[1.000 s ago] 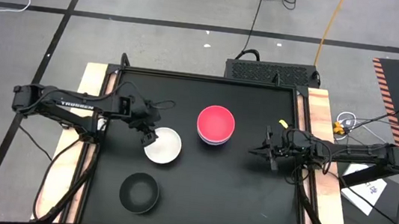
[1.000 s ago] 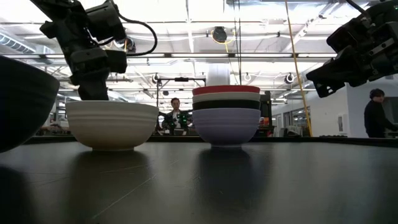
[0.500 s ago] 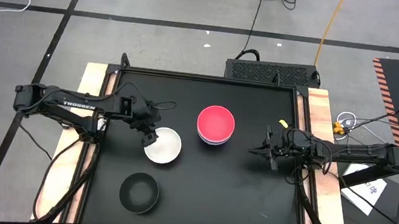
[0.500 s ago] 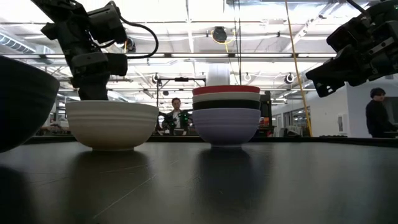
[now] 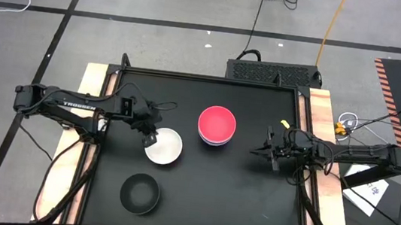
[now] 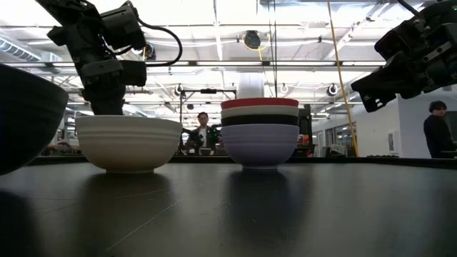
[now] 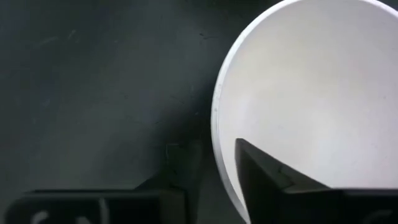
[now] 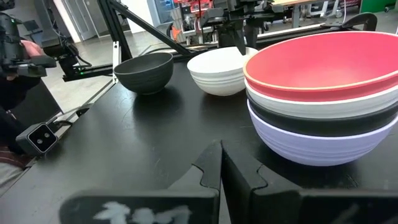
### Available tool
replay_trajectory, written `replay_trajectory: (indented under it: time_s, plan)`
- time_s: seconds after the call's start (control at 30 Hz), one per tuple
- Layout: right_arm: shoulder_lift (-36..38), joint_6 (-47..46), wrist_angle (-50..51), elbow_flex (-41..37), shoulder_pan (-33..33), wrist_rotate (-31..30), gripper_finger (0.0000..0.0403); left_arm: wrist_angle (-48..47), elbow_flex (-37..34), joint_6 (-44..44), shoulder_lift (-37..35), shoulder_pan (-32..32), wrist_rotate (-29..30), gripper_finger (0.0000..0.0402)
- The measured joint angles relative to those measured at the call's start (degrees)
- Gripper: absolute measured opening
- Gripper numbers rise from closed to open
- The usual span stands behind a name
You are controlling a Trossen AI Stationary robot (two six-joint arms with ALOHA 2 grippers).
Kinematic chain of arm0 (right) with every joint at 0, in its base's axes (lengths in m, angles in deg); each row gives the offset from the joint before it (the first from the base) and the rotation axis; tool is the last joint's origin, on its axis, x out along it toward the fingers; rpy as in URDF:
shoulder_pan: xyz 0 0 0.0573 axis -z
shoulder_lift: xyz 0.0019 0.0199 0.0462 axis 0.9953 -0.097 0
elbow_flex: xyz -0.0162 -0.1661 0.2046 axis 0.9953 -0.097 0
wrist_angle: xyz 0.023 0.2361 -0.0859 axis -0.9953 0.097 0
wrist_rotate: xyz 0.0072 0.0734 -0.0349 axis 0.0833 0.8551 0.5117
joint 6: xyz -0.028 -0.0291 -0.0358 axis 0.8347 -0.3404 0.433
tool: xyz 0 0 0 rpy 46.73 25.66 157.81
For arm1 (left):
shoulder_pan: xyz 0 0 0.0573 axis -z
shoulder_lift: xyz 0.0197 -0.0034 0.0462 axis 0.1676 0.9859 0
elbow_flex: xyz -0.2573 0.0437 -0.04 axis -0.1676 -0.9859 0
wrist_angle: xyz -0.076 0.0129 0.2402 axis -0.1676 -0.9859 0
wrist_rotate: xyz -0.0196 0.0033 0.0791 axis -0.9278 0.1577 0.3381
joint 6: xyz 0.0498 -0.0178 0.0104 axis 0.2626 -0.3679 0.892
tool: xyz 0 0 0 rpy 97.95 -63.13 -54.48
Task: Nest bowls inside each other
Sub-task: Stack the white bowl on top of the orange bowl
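Table (image 5: pixel 236 200): a black top seen from above, with my two dark arms coming in from 9 and 3 o'clock.
Left gripper (image 5: pixel 151 137): sits at the 9 o'clock edge of the white bowl (image 5: pixel 164 145), a little left of the table's centre. My fingers (image 7: pixel 273 180) straddle the rim, one inside the bowl and one outside on the table side, drawn in narrow around the wall. I cannot tell whether they already press on it. The bowl stands on the table.
Right gripper (image 5: pixel 265 151): hangs above the table toward 3 o'clock, clear of every bowl, fingers (image 8: pixel 208 165) pressed together with nothing between them.
Stack of bowls (image 5: pixel 216 126): stands just past centre toward 12 o'clock, near the white bowl but apart from it. A red one sits on top, then white, then black, with a lavender one at the bottom.
Black bowl (image 5: pixel 140 194): stands alone toward 7 o'clock, near the white bowl but apart from it.
Room: people stand far behind the table.
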Motion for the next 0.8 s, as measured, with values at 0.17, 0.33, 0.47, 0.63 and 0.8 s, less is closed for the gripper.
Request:
replay_trajectory:
  time_s: [0.17,0.33,0.47,0.63,0.8]
  plan:
    - [0.0,0.0,0.0,0.0,0.0,0.0,0.0,0.0,0.0,0.6,0.0,0.0,0.0,0.0052]
    - [0.0,0.0,0.0,0.0,0.0,0.0,0.0,0.0,0.0,2.2,0.0,0.0,0.0,0.001]
    - [0.0,0.0,0.0,0.0,0.0,0.0,0.0,0.3,0.0,4.1,0.0,0.0,-0.3,0.0011]
    - [0.0,0.0,0.0,0.0,0.0,0.0,0.0,3.5,0.0,6.7,-0.3,0.0,0.5,0.0008]
    - [0.0,-0.9,0.0,0.0,0.0,0.0,0.0,6.3,0.0,7.7,-0.6,0.0,0.6,0.0006]
